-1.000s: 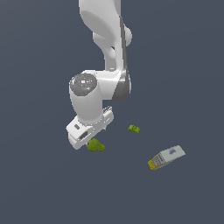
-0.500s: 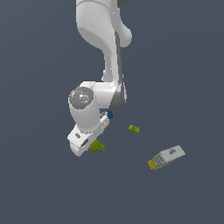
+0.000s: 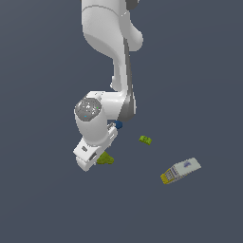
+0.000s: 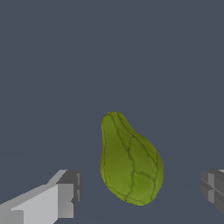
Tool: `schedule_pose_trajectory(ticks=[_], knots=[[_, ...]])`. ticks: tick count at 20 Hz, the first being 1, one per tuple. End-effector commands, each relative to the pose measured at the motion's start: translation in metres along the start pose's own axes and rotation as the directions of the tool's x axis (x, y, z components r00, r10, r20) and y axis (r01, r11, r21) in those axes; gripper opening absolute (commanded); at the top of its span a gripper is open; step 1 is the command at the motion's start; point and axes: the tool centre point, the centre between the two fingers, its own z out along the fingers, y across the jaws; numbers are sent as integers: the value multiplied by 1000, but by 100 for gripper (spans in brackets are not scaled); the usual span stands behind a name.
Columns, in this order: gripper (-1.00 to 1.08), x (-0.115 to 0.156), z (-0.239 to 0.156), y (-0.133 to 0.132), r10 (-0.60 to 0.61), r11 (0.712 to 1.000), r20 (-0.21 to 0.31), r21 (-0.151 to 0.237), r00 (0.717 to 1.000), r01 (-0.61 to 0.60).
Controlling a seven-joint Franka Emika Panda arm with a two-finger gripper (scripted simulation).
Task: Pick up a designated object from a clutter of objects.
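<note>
Claw is spread open, nothing gripped. The olive blob sits between the fingers, at 5 o'clock from the arm's wrist in the exterior view. Contact can't be judged. Risk: rounded, tapered blob gets squeezed out on closing.

Plain dark slate-blue ground everywhere, flat and unmarked, filling both views edge to edge. No walls, furniture or windows visible. Even, soft light; barely any shadow on the surface.
</note>
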Motion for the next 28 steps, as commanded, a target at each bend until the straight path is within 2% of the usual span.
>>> schedule_pose_trajectory(ticks=[1, 9, 14, 15, 28], knots=[[100, 0, 5, 0, -1, 1000, 0, 0, 1000, 1], [100, -1, 42, -1, -3, 1000, 0, 0, 1000, 3], [100, 0, 49, 0, -4, 1000, 0, 0, 1000, 4], [-100, 0, 49, 0, -4, 1000, 0, 0, 1000, 4], [-100, 1, 46, 0, -4, 1000, 0, -1, 1000, 4]])
